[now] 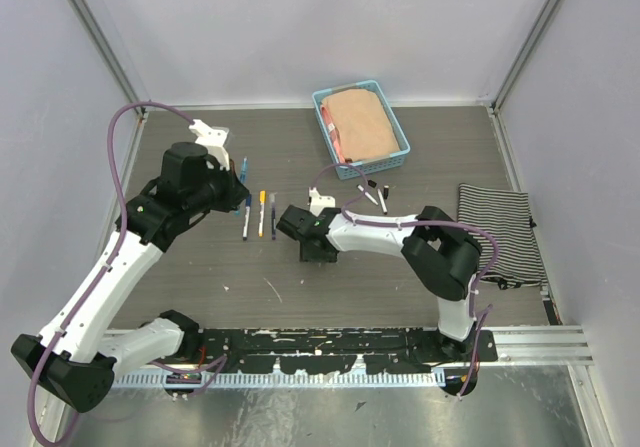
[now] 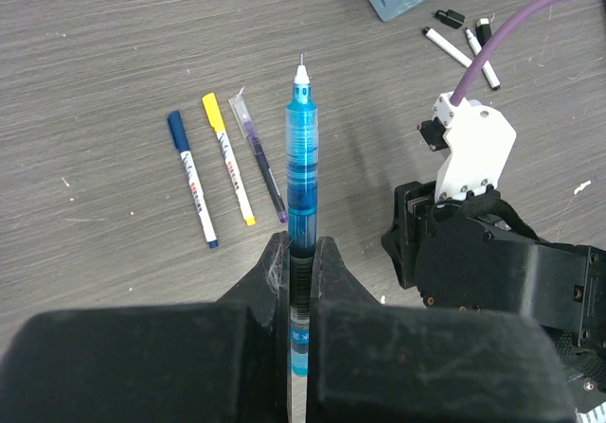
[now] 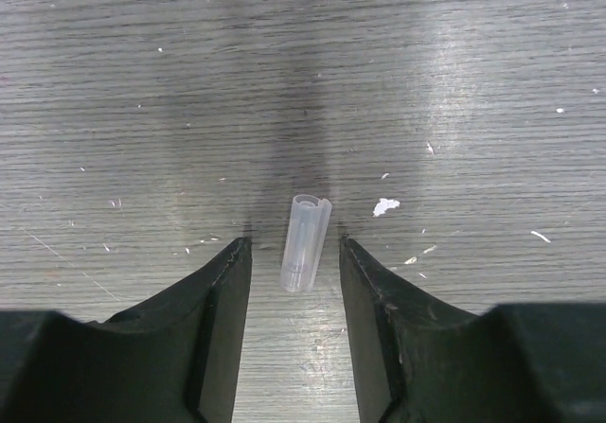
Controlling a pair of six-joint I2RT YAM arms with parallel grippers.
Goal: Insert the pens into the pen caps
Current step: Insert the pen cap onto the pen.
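Note:
My left gripper [image 2: 301, 245] is shut on a translucent blue pen [image 2: 302, 158], whose bare fine tip points away from me over the table. In the top view this pen [image 1: 243, 170] sticks out past the left gripper [image 1: 238, 191]. A clear pen cap [image 3: 306, 243] lies on the table between the fingers of my right gripper [image 3: 294, 245], which stands open with a gap on each side of the cap. The right gripper [image 1: 318, 249] points down at mid-table. Three capped pens lie side by side: blue-capped [image 2: 192, 179], yellow-capped [image 2: 228, 158] and purple [image 2: 258, 158].
Two white pens [image 2: 447, 46] [image 2: 481, 56] and a loose black cap [image 2: 449, 16] lie near the blue basket [image 1: 325, 105], which holds a tan cloth. A striped cloth [image 1: 500, 232] lies at the right. White flecks dot the table.

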